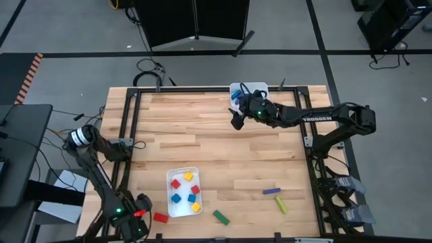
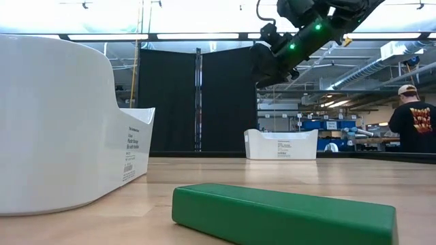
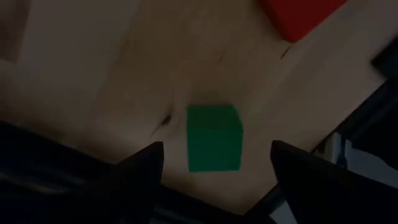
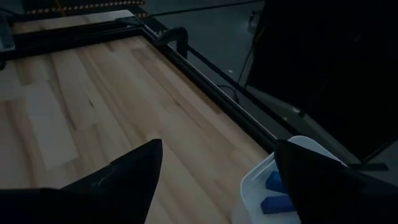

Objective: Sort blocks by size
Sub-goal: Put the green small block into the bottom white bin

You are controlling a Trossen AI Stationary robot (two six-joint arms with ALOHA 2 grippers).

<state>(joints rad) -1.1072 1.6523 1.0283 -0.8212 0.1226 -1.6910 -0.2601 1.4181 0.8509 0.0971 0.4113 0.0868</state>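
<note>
Writing: white lettering reading TROSSEN on the right arm's forearm; small black print on the side of the near tray (image 2: 129, 160) and on the far tray (image 1: 248, 89), too small to read.

Near tray, taken as landmark: holds small red, blue and yellow cubes (image 1: 183, 190). Just beside its left corner lies a red block (image 1: 160, 217), long axis across the table. To its right, near the table's front edge, a green bar (image 1: 221, 217) lies aslant; further right a purple bar (image 1: 271, 191) lies across the table, and a yellow bar (image 1: 281, 204) slants toward the front edge.

Open room: bare wood between near tray and far tray.

Left gripper (image 3: 214, 163): at the front-left corner, fingers spread, released, over a green cube (image 3: 214, 137) beside the table's edge.

Right gripper (image 1: 237, 120): raised, just beside the far tray, fingers spread, grasping nothing. Blue blocks (image 4: 273, 193) lie in that tray.
</note>
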